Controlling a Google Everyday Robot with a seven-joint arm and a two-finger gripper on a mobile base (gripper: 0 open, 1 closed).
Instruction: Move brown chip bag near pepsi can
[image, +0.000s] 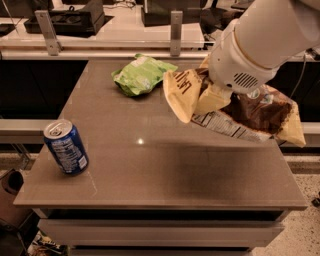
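One worktop (165, 170): a bare stretch is offered between its middle and the front-left corner. The front and left edges lie near the can, so a bag let go too far out could be lost over the side.
Arm (260, 45): its thick white wrist is held above the right rear of the worktop. If it were carried low on the way to the front left, the green bag or the can could be clipped.
Brown chip bag (255, 107): it is held aloft over the right rear, tilted, well apart from the can, with a shadow thrown on the worktop below. One pale end is folded up at the left and the other droops past the right edge. The slack, crinkly foil could slide out of the grip, and a sagging end could be dragged along the surface.
Green chip bag (142, 75): it lies at the rear, just beside the folded end of the brown bag. It could be brushed and pushed aside if the carry is started low.
Gripper (220, 95): it is hidden under the wrist, at the bunched top of the brown bag. It is judged to be pinching the bag, since the bag hangs clear.
Pepsi can (66, 147): it stands upright at the front left, near two edges. Being light and narrow, it could be tipped or rolled off if the bag is set down against it rather than just beside it.
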